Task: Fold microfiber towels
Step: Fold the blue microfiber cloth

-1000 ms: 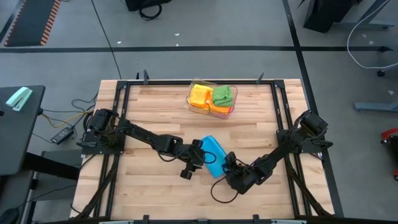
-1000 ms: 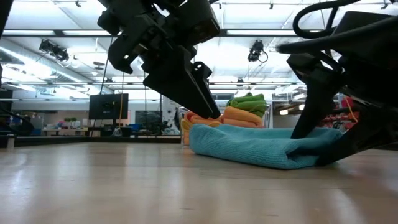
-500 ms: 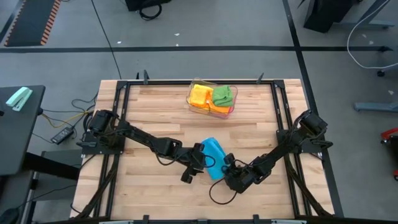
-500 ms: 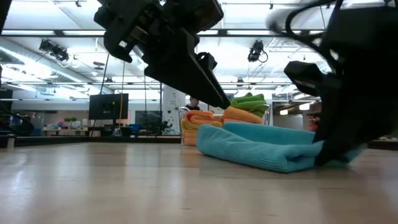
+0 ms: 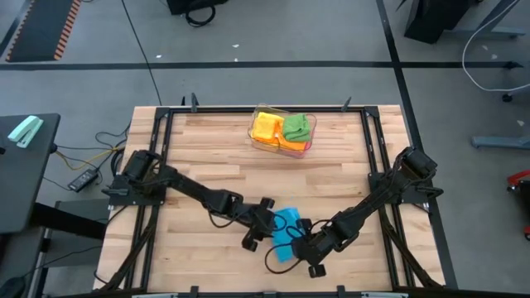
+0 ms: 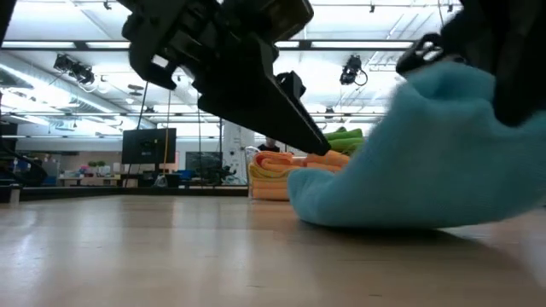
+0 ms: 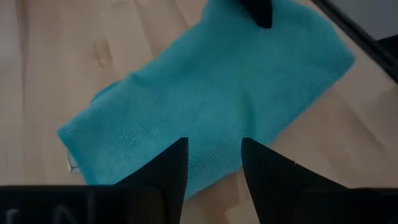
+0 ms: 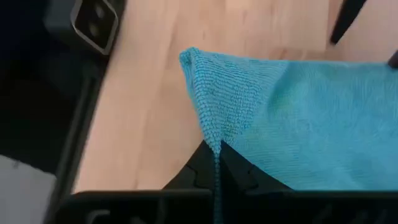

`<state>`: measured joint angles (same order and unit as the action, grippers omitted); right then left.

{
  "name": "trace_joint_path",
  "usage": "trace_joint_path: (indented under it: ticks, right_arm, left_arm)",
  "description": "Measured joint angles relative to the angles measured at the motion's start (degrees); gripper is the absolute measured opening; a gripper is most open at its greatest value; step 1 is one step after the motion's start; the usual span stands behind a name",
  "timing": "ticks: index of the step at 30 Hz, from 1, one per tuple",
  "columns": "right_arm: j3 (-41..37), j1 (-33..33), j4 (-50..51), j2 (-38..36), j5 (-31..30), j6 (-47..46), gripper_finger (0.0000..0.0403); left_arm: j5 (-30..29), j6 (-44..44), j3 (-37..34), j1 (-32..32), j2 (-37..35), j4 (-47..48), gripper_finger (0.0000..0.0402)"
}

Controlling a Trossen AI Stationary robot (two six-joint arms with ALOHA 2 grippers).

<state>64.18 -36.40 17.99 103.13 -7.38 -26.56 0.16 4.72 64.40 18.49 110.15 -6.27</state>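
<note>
Claws (image 5: 267, 224) two (right (image 8: 216, 163) pinching), blue towel (image 5: 287, 225) one

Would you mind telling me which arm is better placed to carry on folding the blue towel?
The right. Its gripper is shut on an edge of the blue microfiber towel, lifting it. The left gripper is open above the towel, holding nothing.

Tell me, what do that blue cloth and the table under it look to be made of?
The blue cloth looks like soft microfiber: matte, with a fine looped weave and a stitched hem, and it drapes limply where the right gripper pinches its edge. The table appears to be pale wood planks, going by the visible grain and seams, with a smooth, faintly glossy finish.
</note>
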Motion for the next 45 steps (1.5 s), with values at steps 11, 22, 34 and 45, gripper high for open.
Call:
trace_joint_path:
  ticks: [11,22,34,45]
  right_arm:
    - [0.2,2.5,0.3,0.0,0.0,-3.7,0.0006]
    - [0.3,3.3,0.3,-0.1,3.5,-4.0,0.0006]
    - [3.6,2.9,0.2,-0.1,12.9,-3.8,0.0006]
    - [4.7,4.9,0.7,-0.1,16.1,-3.2,0.0006]
  left_arm:
    - [-0.2,-1.1,0.0,2.8,7.2,-7.4,0.014]
    - [-0.2,-0.6,0.1,3.6,4.6,-3.3,0.0115]
    - [-8.9,1.9,0.0,3.1,1.3,2.1,0.0094]
    - [-7.9,1.6,0.0,4.8,6.9,-3.3,0.0089]
